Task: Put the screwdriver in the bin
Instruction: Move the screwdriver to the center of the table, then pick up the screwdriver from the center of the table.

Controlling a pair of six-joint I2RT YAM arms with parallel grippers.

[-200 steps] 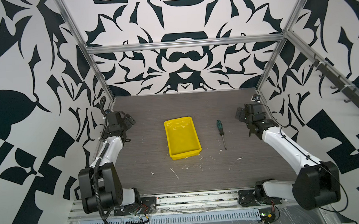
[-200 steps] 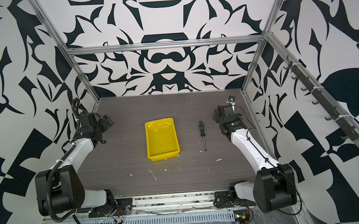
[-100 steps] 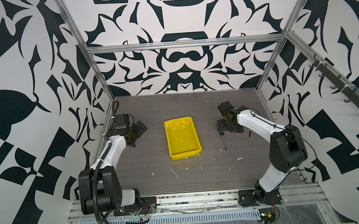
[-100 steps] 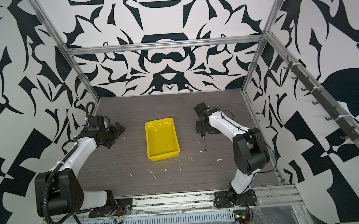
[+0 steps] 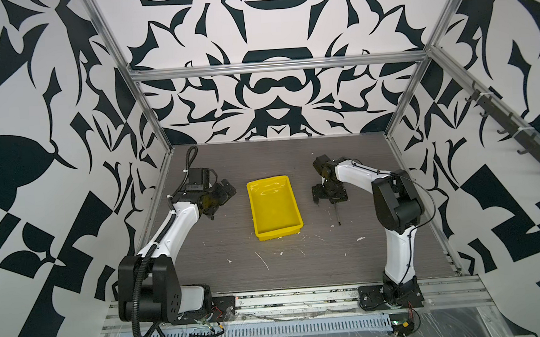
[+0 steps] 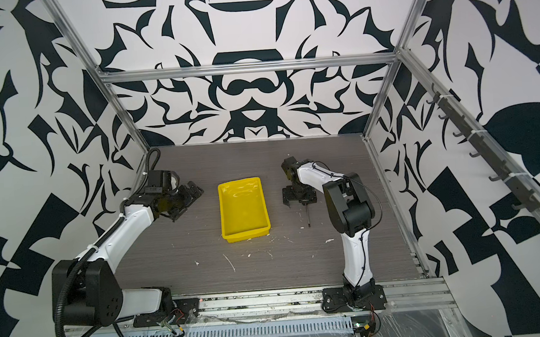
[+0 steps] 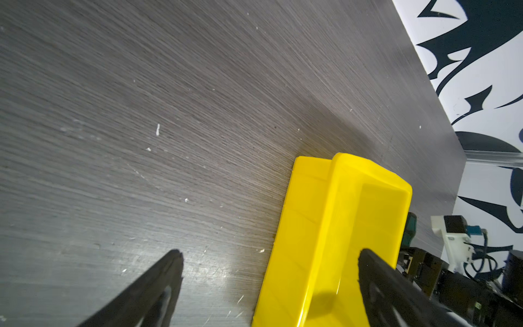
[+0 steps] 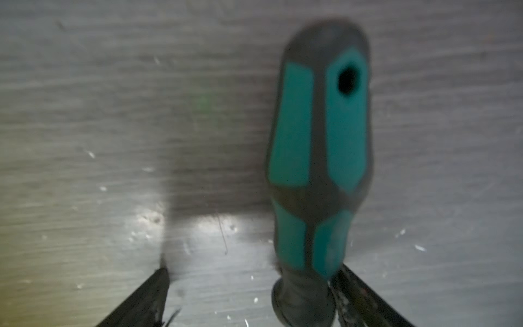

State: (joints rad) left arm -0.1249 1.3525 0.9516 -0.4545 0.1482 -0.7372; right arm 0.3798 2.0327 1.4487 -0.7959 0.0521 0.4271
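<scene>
1. Presently, right tool (image 8: pixel 252 271): lowered over the screwdriver (image 8: pixel 319 158), jaws spread and clasping nothing. In the wrist view the handle sits between the two fingers (image 8: pixel 147 300), close against one and well apart from the other. The blur hides whether it touches.
2. Screwdriver: green-and-black handle, lying flat on the counter (image 5: pixel 268 272). In both top views the tool covers the handle, and only the thin shaft (image 5: pixel 337 215) (image 6: pixel 308 216) shows, pointing toward the front edge.
3. Bin (image 5: pixel 279 234) (image 6: pixel 245 238): yellow, low-walled, standing mid-counter. The screwdriver lies outside it, on the right arm's side and apart from its wall.
4. Left tool (image 7: pixel 271 254) (image 5: pixel 226 191): jaws spread wide, grasping nothing, held near the bin's other long side.
5. Counter: dark wood grain, with white flecks scattered toward the front.
</scene>
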